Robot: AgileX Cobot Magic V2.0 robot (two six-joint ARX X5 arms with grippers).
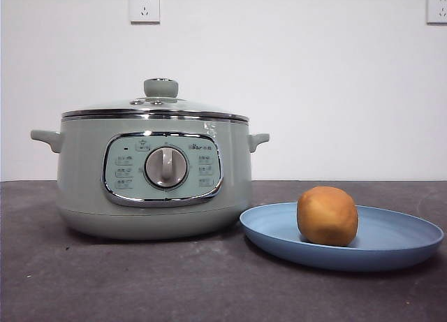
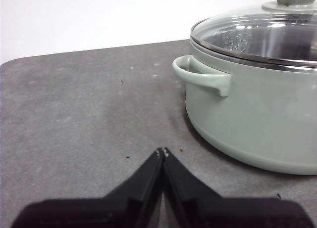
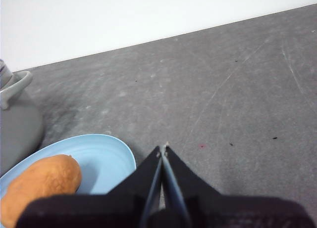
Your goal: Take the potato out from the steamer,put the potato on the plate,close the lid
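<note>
You have the potato [image 1: 327,216] lying on the plate [image 1: 391,249] at the lower right of the front frame, a little left of the plate's middle, touching its blue surface. In the right wrist view the same potato [image 3: 42,186] shows at the lower left corner, resting on the plate [image 3: 106,159], partly cut off by the frame edge.

The plate sits on the table [image 1: 140,280] just beside the steamer [image 1: 84,189], its left rim close to the pot's base; you cannot tell from these views whether the two touch. The steamer fills the left half of the front frame, dial facing you, one small handle sticking out on each side. The lid [image 1: 157,107] is seated on it, chrome rim level all round, green knob upright at the top. The left wrist view shows the steamer [image 2: 257,124] at the right of the frame with the lid [image 2: 257,35] closed on it.

Your left gripper [image 2: 162,151] is clenched, tips together and grasping nothing, above bare table near the steamer's side handle. Your right gripper [image 3: 163,149] is likewise pressed closed and empty, above the table just beside the plate's edge. Neither arm shows in the front frame.

Two wall sockets [image 1: 144,8] sit at the top of the front frame.
</note>
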